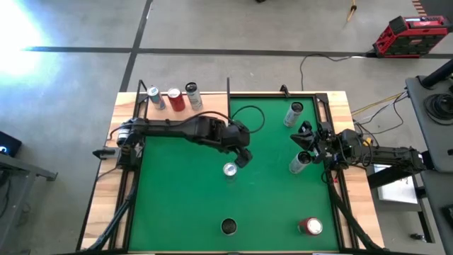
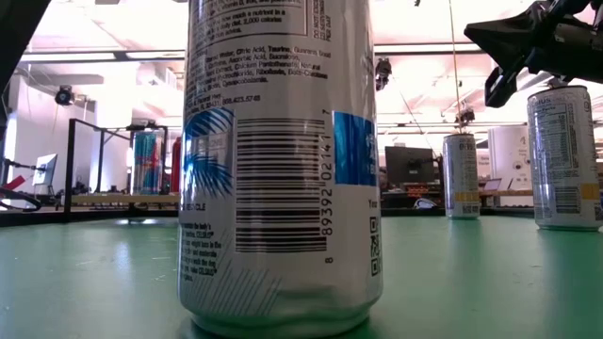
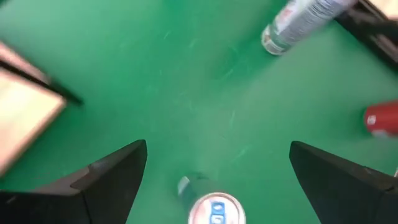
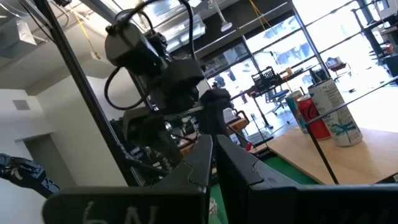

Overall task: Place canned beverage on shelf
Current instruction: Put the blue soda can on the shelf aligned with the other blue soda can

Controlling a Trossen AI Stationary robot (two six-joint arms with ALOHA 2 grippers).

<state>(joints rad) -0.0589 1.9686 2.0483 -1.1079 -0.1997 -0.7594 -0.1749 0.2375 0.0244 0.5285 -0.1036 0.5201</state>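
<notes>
The left gripper point(image 1: 239, 157) hangs open above an upright can point(image 1: 229, 170). The can looks rigid but thin-walled and slick, so grip it mid-body. The right gripper point(image 1: 306, 138) waits closed at the mat's edge.

Mat point(image 1: 184, 205) green. Worktop point(image 1: 106, 198) light wood. Shelf point(image 1: 212, 103) pale wood, black rods. On it: silver-blue can point(image 1: 156, 98), red can point(image 1: 175, 99), silver-white can point(image 1: 193, 96). Near can point(image 2: 281, 160) silver, blue leaf print, black barcode. Arms black.
</notes>
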